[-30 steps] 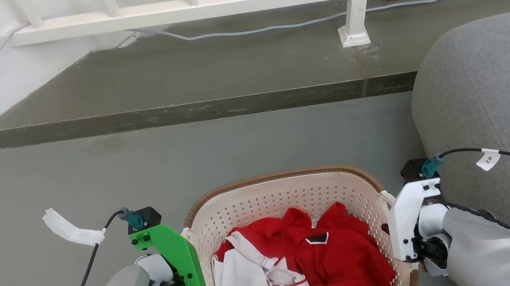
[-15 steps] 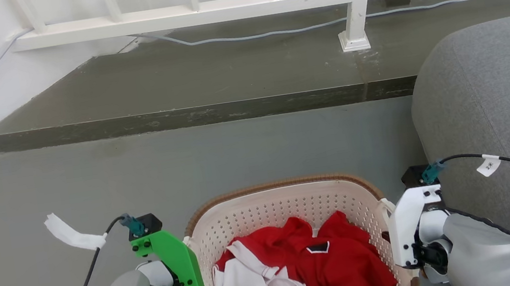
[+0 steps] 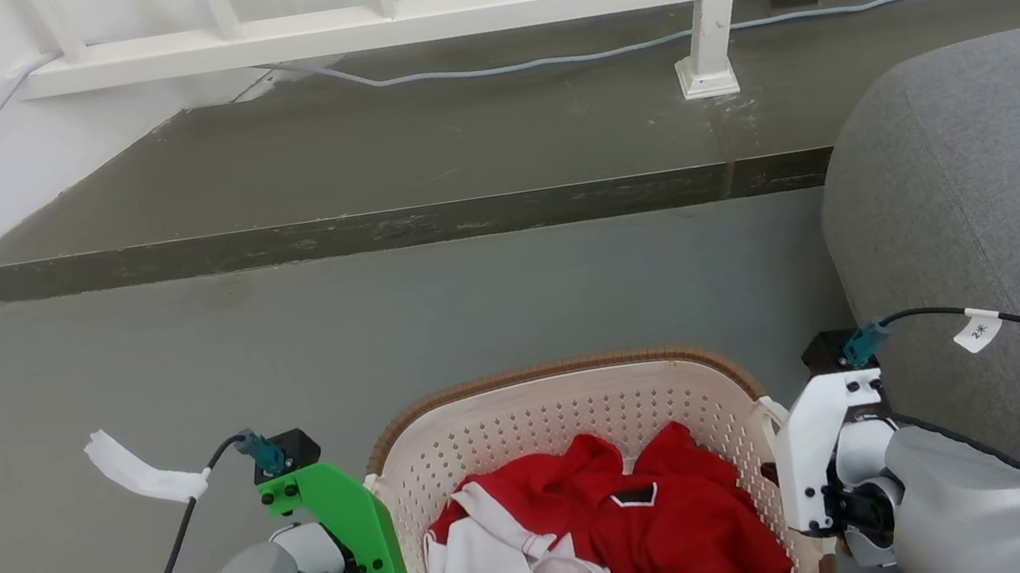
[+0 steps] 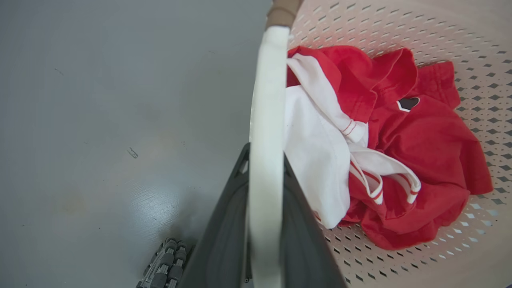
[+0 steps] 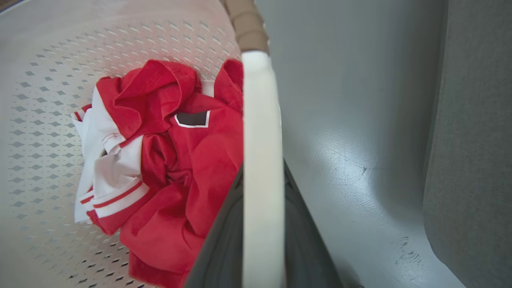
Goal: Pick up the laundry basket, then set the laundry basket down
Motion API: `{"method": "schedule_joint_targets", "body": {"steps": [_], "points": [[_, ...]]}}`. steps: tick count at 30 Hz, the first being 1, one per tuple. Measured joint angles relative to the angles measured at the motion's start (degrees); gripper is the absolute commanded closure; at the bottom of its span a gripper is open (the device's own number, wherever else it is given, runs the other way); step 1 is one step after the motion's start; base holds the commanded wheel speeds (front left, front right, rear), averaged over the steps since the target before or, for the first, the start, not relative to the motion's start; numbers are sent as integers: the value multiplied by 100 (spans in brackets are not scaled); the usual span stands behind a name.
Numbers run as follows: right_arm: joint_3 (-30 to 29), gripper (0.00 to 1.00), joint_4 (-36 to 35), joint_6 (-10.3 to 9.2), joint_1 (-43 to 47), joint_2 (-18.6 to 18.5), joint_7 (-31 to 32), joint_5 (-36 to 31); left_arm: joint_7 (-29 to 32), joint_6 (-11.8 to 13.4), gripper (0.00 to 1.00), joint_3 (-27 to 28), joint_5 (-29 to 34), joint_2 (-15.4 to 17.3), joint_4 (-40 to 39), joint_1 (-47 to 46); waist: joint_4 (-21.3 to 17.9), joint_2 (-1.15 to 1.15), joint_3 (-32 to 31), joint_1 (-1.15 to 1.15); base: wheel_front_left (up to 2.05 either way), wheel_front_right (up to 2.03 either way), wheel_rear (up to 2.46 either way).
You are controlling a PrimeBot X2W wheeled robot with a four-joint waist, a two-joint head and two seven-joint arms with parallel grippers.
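Observation:
The cream perforated laundry basket point(image 3: 559, 413) with a brown rim band sits at the bottom centre of the head view, between my two arms. Red and white clothes point(image 3: 647, 529) lie in it. My left gripper point(image 4: 266, 160) is shut on the basket's left white loop handle point(image 4: 269, 96), under the green bracket point(image 3: 348, 523). My right gripper point(image 5: 262, 172) is shut on the right white loop handle point(image 5: 260, 104), below the white bracket point(image 3: 821, 442). Whether the basket's base touches the floor is hidden.
A grey sofa point(image 3: 993, 204) stands close on the right, beside my right arm. Ahead, a raised concrete step point(image 3: 360, 231) crosses the floor, with a white railing point(image 3: 528, 1), its post point(image 3: 709, 75) and a grey cable point(image 3: 537, 62) on it. A white wall lies left.
The basket and both grippers have sunk slightly toward the bottom edge of the head view together. The camera also shifted a little. Both grips are unchanged.

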Motion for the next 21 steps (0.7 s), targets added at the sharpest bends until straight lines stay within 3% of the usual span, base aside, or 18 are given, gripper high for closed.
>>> {"method": "schedule_joint_targets", "body": {"steps": [21], "points": [[119,100,-55,-1,1,-22,42,212,-75,14,100,-24,-65,8,1,-1,-21,0,73,0,0,0,0]]}}
